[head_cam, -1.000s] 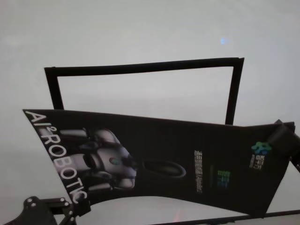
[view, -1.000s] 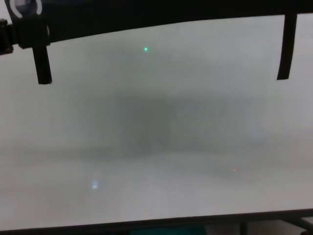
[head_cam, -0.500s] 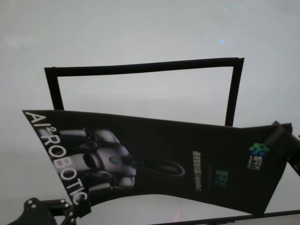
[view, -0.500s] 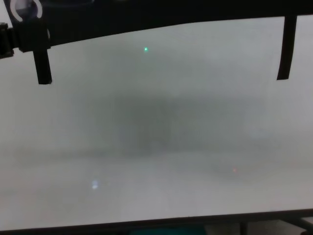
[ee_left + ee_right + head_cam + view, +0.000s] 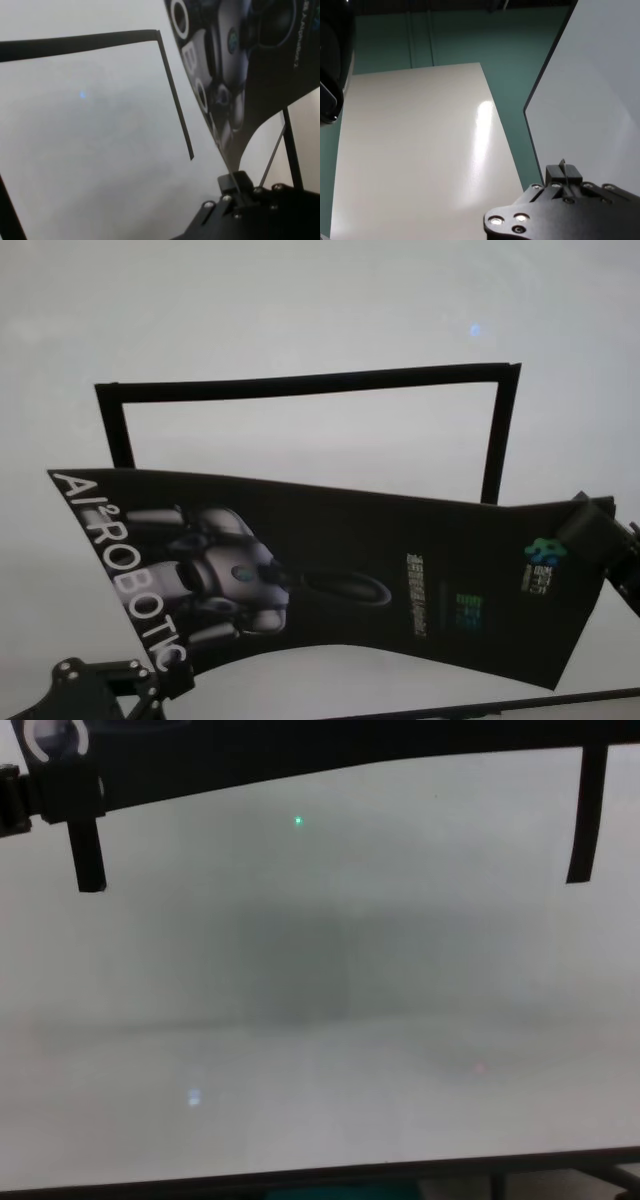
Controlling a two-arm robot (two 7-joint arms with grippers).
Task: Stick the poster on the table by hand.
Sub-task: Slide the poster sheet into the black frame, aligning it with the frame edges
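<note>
Head view, poster (image 5: pixel 350 580): black glossy sheet held above the bench (image 5: pixel 300 320), filling the lower half of the frame; long axis runs from left to right, the right end slightly lower.
Print: white "AI²ROBOTIC" lettering runs down the left end, the grey-white robot figure lies beside it, small logos sit near the right end.
Sag: lower edge arches upward in the middle.
Tape frame (image 5: pixel 300 385): narrow black strips outline three sides of a rectangle on the bench in mid-frame; the poster covers their lower ends.
Left claw (image 5: pixel 165 680): lower left corner, closed on the poster's lower left corner.
Right claw (image 5: pixel 590 535): right edge of the frame, gripping the poster's right end.
Containers: none seen.
</note>
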